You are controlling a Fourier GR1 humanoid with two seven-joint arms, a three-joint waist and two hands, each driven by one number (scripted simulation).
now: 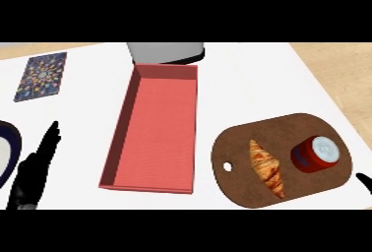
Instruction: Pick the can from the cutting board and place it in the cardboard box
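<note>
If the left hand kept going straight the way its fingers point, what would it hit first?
Probably nothing nearby: the left hand points up the counter, passing right of the patterned mat and left of the red box.

Left hand (33, 174): seen as matte black all over, with slim, tapering fingers; no markings or screws can be made out.
Right hand (364, 183): only a narrow black fingertip is shown at the right edge.

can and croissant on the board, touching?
Apart. Head view shows bare cutting board between the can and the croissant.
</note>
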